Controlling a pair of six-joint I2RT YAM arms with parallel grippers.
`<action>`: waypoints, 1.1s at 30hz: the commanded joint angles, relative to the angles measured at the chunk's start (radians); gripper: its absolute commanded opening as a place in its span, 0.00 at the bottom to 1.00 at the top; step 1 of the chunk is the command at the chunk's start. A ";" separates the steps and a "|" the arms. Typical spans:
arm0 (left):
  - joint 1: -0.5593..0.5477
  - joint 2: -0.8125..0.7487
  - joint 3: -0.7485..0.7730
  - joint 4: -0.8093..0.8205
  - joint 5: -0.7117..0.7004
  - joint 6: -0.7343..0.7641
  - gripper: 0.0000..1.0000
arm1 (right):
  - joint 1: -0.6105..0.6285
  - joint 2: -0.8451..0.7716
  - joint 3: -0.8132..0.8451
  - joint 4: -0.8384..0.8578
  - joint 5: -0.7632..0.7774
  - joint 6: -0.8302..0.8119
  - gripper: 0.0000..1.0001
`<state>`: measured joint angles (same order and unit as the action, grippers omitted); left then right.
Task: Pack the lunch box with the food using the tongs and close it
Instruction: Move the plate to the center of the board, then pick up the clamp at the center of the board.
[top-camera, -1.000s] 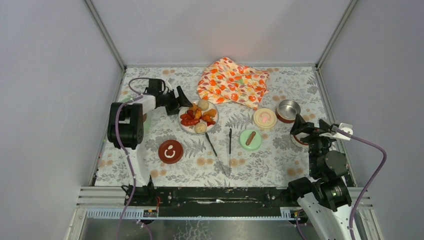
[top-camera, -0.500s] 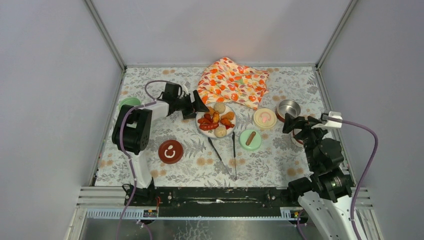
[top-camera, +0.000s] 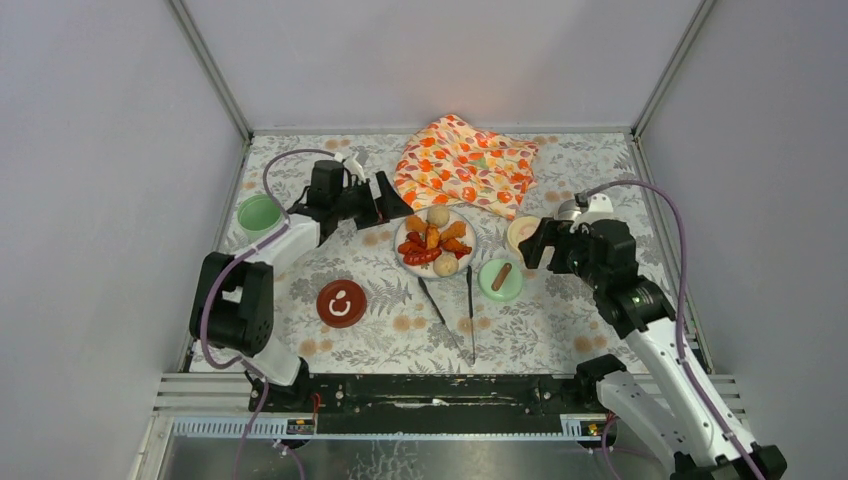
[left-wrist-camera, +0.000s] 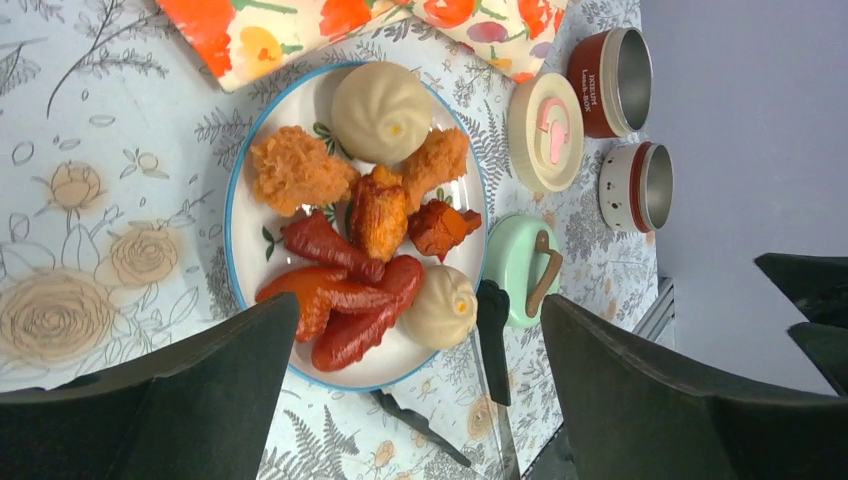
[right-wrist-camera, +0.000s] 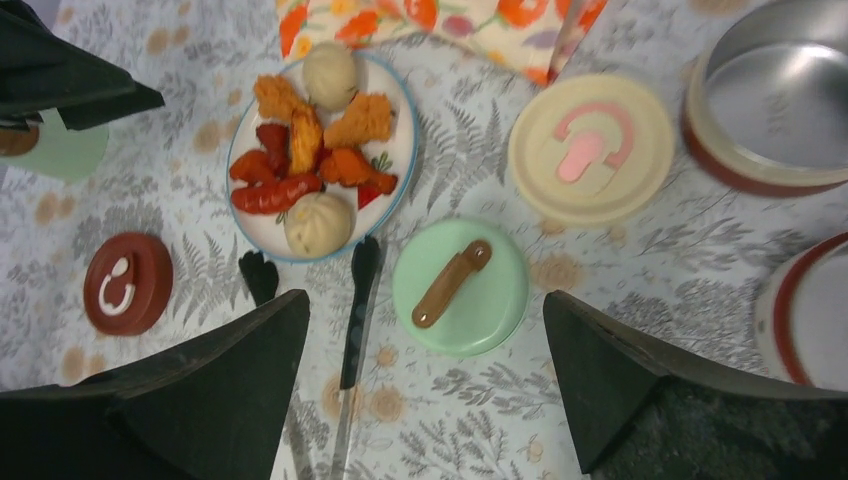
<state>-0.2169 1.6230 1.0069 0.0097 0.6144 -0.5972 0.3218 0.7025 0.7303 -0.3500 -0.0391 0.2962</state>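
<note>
L gripper (top-camera: 396, 205) jaws wide apart, nothing held, just left of the white plate (top-camera: 467, 251). R gripper (right-wrist-camera: 425, 295) also spread wide, empty, over the cream lid's edge, w/ green lid beside it. Food (left-wrist-camera: 380, 215) (orange-red fried chunks + 2 pale buns) all on the plate. Tongs (top-camera: 469, 310) lie flat on the table just near side of the plate, tips twd plate, joined end twd arm bases, nothing touching them. Mint-green pot (top-camera: 259, 214) far left, lid off. Steel bowls (right-wrist-camera: 770, 90) at right, uncovered, look empty. Dark red lid (top-camera: 341, 303) near-left of plate. Orange cloth (top-camera: 465, 160) behind plate.
</note>
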 joint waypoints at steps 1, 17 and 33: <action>-0.001 -0.066 -0.080 0.005 -0.060 0.037 0.99 | 0.008 0.049 0.015 0.005 -0.139 0.062 0.94; 0.030 -0.587 -0.170 -0.281 -0.427 0.018 0.99 | 0.226 0.192 -0.057 0.019 -0.060 0.200 0.82; 0.036 -0.862 -0.388 -0.210 -0.368 -0.129 0.98 | 0.619 0.543 0.018 0.014 0.317 0.354 0.68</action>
<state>-0.1879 0.7746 0.6876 -0.2859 0.1787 -0.6312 0.8787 1.1942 0.6861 -0.3523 0.1436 0.5869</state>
